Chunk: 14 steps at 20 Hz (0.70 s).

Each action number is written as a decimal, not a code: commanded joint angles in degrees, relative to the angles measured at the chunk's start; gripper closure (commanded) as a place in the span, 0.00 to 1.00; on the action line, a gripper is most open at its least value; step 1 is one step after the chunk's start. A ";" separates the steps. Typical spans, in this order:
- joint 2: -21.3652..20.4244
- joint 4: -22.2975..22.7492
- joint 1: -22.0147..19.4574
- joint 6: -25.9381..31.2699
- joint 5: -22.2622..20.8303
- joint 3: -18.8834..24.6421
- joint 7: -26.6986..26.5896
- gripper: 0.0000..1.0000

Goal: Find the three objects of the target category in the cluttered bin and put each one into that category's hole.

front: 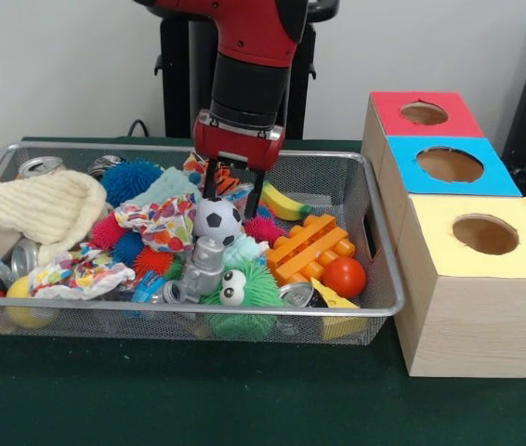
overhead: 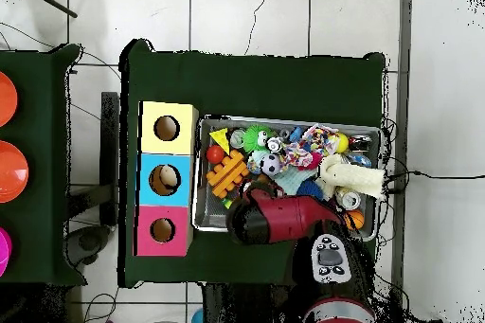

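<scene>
We see the tool (front: 232,186) low inside the wire bin (front: 386,269), w/ its two dark fingers (front: 259,183) apart and nothing between them, so it is open. The tips are down just behind the small soccer ball (front: 217,221), which we take as the landmark. In the overhead view the red arm covers the tool, and the soccer ball (overhead: 272,164) shows just beyond the arm's end.

Around the soccer ball, front view:
- just below it, touching: a grey robot figure (front: 203,267).
- below and a bit right: a green spiky toy w/ two big eyes (front: 242,293).
- right: an orange building brick (front: 310,247), and past it, further from the ball, a red-orange ball (front: 344,277).
- up and right: a banana (front: 284,203) near the bin's far wall.
- left, touching or almost: a crumpled cloth w/ coloured dots (front: 163,223).
- further left: a blue spiky ball (front: 131,179) and a cream knitted piece (front: 40,206) lying over the clutter.
- far left, at the bin's end: metal cans (front: 40,166).

Well right of the ball, outside the bin and just beside it on the green surface (front: 244,400), stands a row of three wooden boxes: red top (front: 453,125), blue top (front: 486,177), yellow top (front: 523,255), each w/ one round hole. In the overhead view something pale lies inside the blue box's hole (overhead: 166,180); we cannot tell what it is.

We cannot tell which category is the target one.
</scene>
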 commanded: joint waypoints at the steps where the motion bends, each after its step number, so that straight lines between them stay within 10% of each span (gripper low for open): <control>1: 1.36 2.56 -1.35 -3.06 -2.60 3.34 3.18 0.00; 9: 1.94 2.20 -0.08 -4.58 -2.33 2.01 4.42 0.00; 10: 2.03 2.26 0.16 -5.19 -2.17 1.69 4.92 1.00; 14: 2.37 1.82 1.28 -5.07 -1.86 0.47 5.32 1.00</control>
